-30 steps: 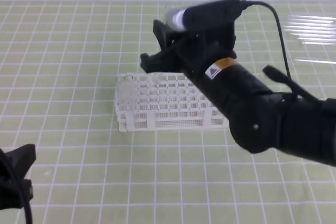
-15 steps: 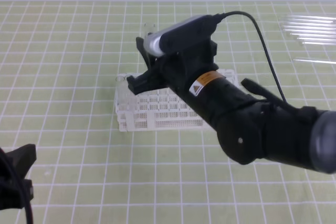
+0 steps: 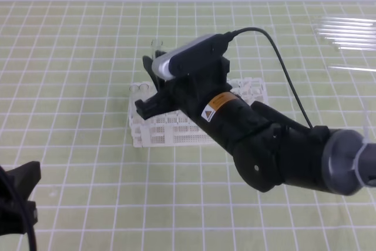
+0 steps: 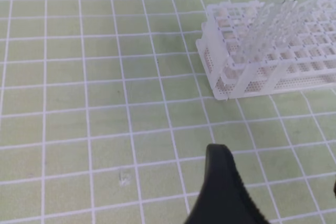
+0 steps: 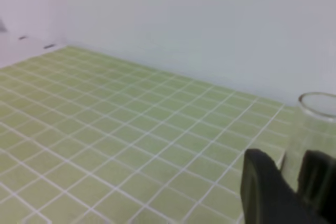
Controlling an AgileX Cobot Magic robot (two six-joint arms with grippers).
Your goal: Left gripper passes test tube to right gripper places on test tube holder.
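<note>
Right pincer [image 3: 154, 83] is pinching the tube [image 3: 156, 47] upright, rim poking out above the fingers (clear in the wrist view), right over the left end of the rack [image 3: 154, 133]. Left pincer [image 3: 17, 195] sits spread at the table's [image 3: 70, 45] near-left corner, well apart from it all.

Right arm [image 3: 276, 151]: bulky glossy black housing, grey wrist ring at the frame edge, orange-and-white triangle warning label, silver-grey camera block on top fed by a black cable. Right gripper [image 3: 151, 86]: black jaws. Left gripper [image 3: 17, 195]: matte black, black cable alongside.
</note>
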